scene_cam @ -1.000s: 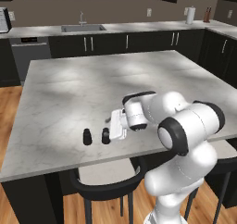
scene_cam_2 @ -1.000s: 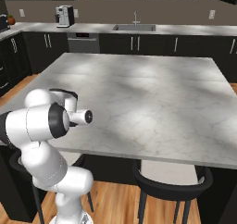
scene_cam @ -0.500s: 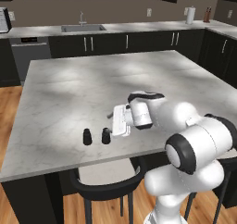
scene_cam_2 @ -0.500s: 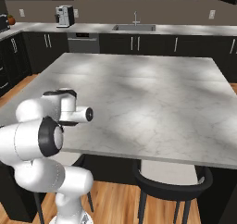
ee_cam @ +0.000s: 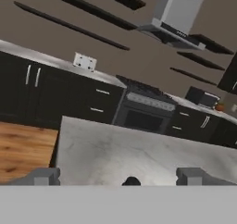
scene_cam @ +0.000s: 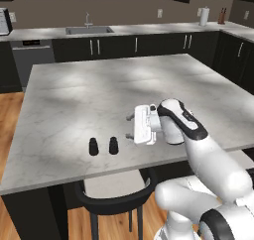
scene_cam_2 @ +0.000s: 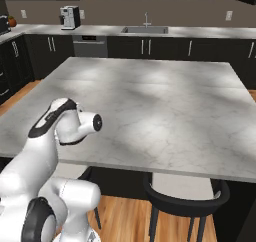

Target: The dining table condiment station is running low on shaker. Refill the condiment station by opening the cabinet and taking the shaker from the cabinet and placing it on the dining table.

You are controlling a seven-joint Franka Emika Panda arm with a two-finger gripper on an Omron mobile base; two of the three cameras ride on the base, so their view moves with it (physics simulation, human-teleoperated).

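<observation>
Over the near edge of the dining table (scene_cam: pixel 124 85), the gripper (scene_cam: pixel 130 127) hangs level, fingers wide apart and holding nothing. Against the earlier left base pictures, the forearm has swung and the hand has drawn back from two small dark shakers (scene_cam: pixel 103 146) standing on the marble (side by side, just apart). Judged from this, the shaker is delivered and the task is essentially complete.

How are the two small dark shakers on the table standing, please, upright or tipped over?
Upright. In the left base view both shakers stand on their bases side by side, apart, near the table's front edge, left of the open gripper.
</observation>
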